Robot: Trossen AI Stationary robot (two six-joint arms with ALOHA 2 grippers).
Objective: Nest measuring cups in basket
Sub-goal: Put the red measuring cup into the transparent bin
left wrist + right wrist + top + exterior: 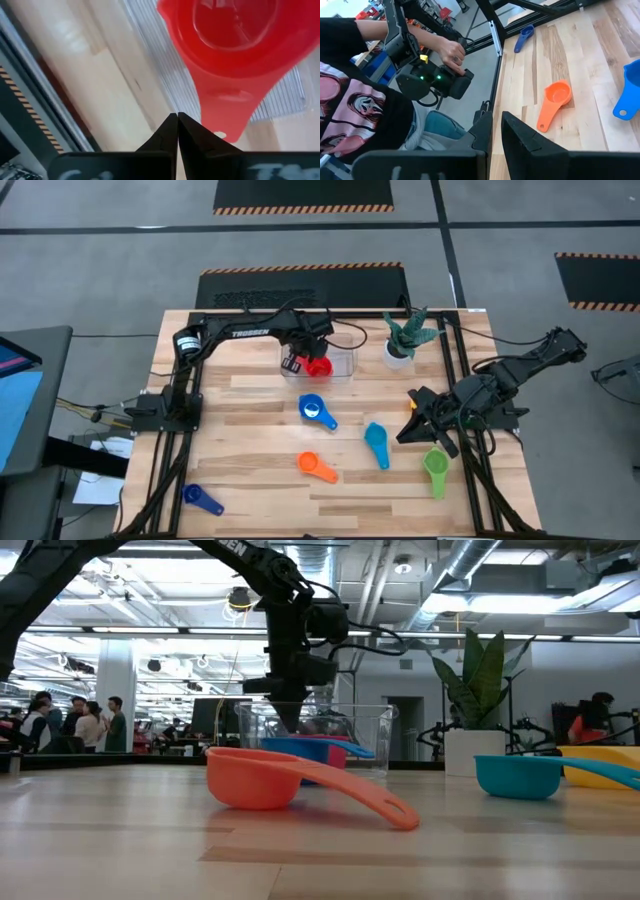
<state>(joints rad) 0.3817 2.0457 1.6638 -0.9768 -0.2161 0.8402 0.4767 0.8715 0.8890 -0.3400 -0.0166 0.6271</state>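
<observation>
The clear basket (pixel 340 366) stands at the table's far middle, and a red measuring cup (pixel 235 45) lies in it, bowl up. My left gripper (pixel 177 120) points down into the basket (pixel 375 735), shut, its tips close beside the red cup's handle (pixel 225 107). Blue (pixel 317 411), teal (pixel 377 443), orange (pixel 317 467), green (pixel 435 470) and dark blue (pixel 202 499) cups lie loose on the table. A yellow cup (pixel 600 762) shows at the right. My right gripper (pixel 497 131) waits above the table's right side with a narrow gap between its fingers. My left gripper comes from above, slanting down into the basket, with nothing between its shut fingers. One finger (pixel 195 137) stands right beside the free end of the red cup's handle (pixel 222 131). I cannot tell whether it touches the handle.
A white pot with a green plant (pixel 404 340) stands just right of the basket. Black frame rails (pixel 455 380) run along the table's sides. A person with a hand-held controller (pixel 435 75) sits beyond the table's near edge.
</observation>
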